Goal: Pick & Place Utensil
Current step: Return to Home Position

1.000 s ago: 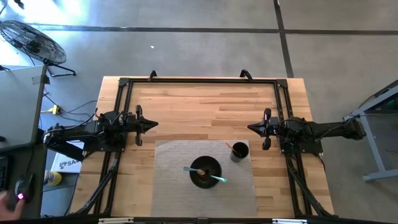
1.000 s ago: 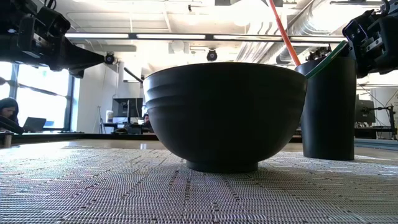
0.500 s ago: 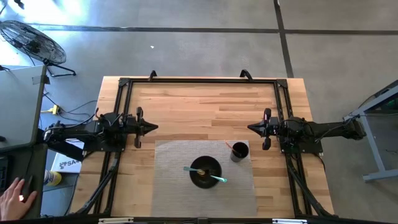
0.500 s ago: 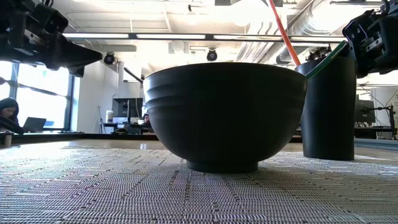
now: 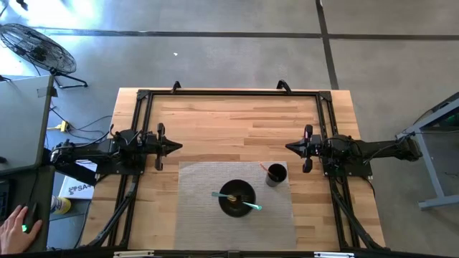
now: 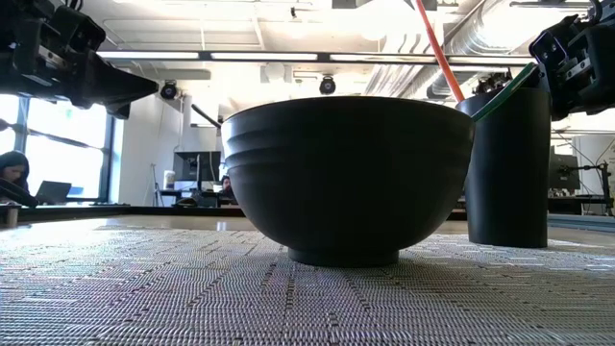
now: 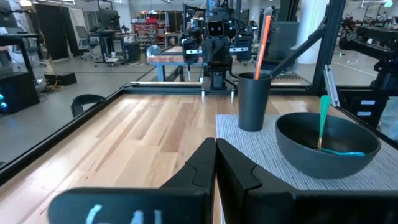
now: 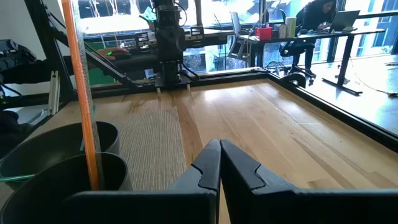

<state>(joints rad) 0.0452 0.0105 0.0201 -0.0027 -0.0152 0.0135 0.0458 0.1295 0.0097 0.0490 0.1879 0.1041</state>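
The left gripper (image 5: 174,145) and the right gripper (image 5: 290,147) stand at opposite sides of the table, each with its fingers pressed together and holding nothing. The green spoon (image 5: 251,206) and the blue fork (image 5: 219,194) lie in the black bowl (image 5: 240,190) on the mat (image 5: 195,183), and the orange straw (image 5: 265,169) stands in the black cup (image 5: 277,175) just beside it. In my judgement, any last adjustment should be slow and level, with the right arm moving away from the near cup.

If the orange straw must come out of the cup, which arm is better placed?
Probably the right: the right gripper, shut and empty, sits near the cup holding the straw; the left gripper is farther off.
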